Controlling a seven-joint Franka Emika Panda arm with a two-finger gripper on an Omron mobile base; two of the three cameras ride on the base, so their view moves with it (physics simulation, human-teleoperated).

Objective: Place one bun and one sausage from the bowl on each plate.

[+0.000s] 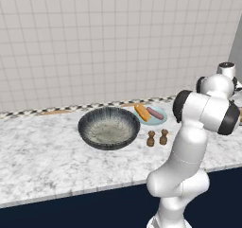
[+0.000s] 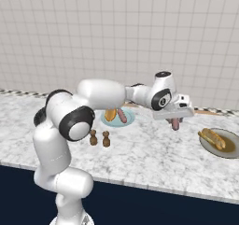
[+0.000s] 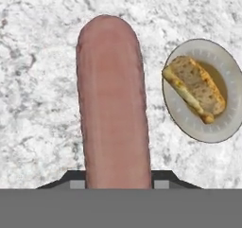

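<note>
My pincer [image 2: 176, 122] is clamped on a sausage [image 3: 112, 104] above the counter [image 2: 149, 154]. Brown-centred plate [image 2: 232, 152] has one bun [image 2: 213, 137]; blue plate [image 1: 159, 119] has both; bowl [image 1: 109, 127] looks bare.

Rises as a white column from the lower left of the right base view, bends at a dark-capped joint left of centre, then reaches rightward across the middle of the frame. Ends in a wrist just right of centre, hand turned downward. Gripper [image 2: 175, 121] closed on a sausage [image 2: 175, 123] hanging below it. Seen from the hand view, fingertips [image 3: 74, 179] peeking out dark at the bottom edge on either side of the held piece. In the left base view, stands at the lower right, elbow at right centre
</note>
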